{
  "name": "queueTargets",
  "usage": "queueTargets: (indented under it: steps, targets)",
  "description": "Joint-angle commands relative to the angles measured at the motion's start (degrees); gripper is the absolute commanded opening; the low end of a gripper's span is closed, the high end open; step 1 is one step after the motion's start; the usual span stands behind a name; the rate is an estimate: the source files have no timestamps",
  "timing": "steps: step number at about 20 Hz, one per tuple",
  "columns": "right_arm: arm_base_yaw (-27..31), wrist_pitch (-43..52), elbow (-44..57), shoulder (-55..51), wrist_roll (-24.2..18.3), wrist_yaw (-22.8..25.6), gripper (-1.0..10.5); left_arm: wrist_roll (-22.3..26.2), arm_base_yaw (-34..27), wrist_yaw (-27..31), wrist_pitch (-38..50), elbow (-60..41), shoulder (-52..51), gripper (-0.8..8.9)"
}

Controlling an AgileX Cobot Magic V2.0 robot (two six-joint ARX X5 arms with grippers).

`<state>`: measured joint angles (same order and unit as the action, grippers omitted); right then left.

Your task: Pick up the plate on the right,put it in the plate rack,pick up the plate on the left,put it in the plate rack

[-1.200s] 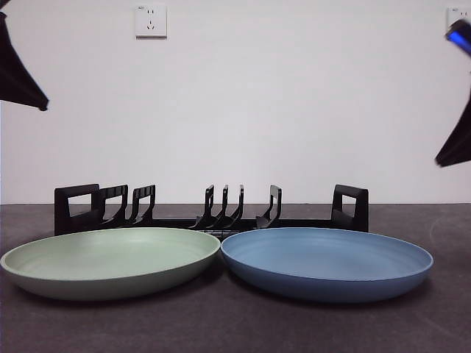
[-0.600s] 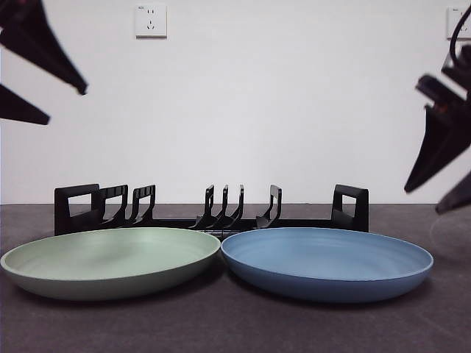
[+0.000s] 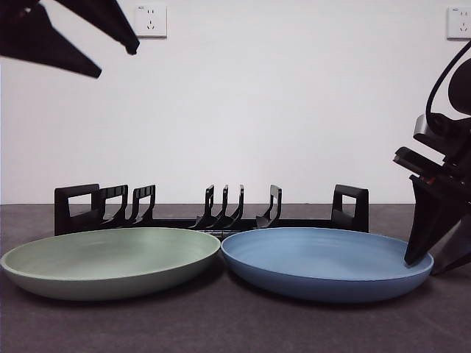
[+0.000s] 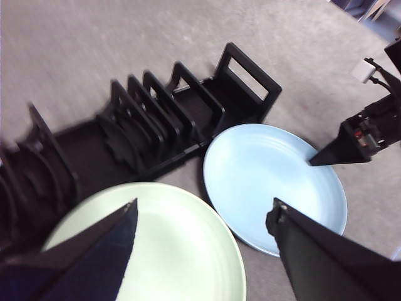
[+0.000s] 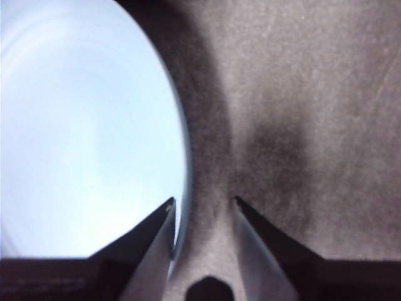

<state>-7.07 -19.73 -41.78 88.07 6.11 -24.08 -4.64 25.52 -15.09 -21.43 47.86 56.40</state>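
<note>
A blue plate (image 3: 326, 261) lies on the right and a green plate (image 3: 110, 259) on the left, both in front of the black plate rack (image 3: 213, 212). My right gripper (image 3: 423, 262) is open at the blue plate's right rim, one jaw over the plate (image 5: 81, 125) and the other outside it. My left gripper (image 3: 116, 60) hangs open high at the upper left, well above the green plate (image 4: 156, 244). From the left wrist, the rack (image 4: 156, 125), the blue plate (image 4: 272, 185) and the right gripper (image 4: 313, 162) at its rim all show.
The dark table (image 3: 235, 323) runs to a white wall with a socket (image 3: 151, 20) high on the left and another (image 3: 458, 22) at the top right. The two plates almost touch at the middle.
The right gripper has come down from the upper right to the blue plate's right rim. The left gripper has risen and swung inward at the top left. Plates and rack have not moved.
</note>
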Motion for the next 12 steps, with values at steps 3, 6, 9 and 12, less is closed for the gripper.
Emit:
queueTargets:
  steps: [3,6,9,12]
  targets:
    - [-0.1,0.1,-0.1,1.6,-0.4,0.2,-0.2,2.8,2.0,0.9,-0.3,0.6,0.1,3.54]
    - [-0.1,0.0,-0.1,1.6,1.7,0.2,-0.1,4.5,3.5,1.5,-1.4,0.6,0.1,3.54]
    - [-0.1,-0.5,-0.5,-0.7,4.0,0.2,-0.1,9.0,6.3,1.6,-3.3,0.6,0.1,3.55]
    - [-0.3,-0.9,-1.2,-6.3,7.2,0.0,-0.1,15.2,11.5,1.8,-4.2,0.6,0.1,3.54]
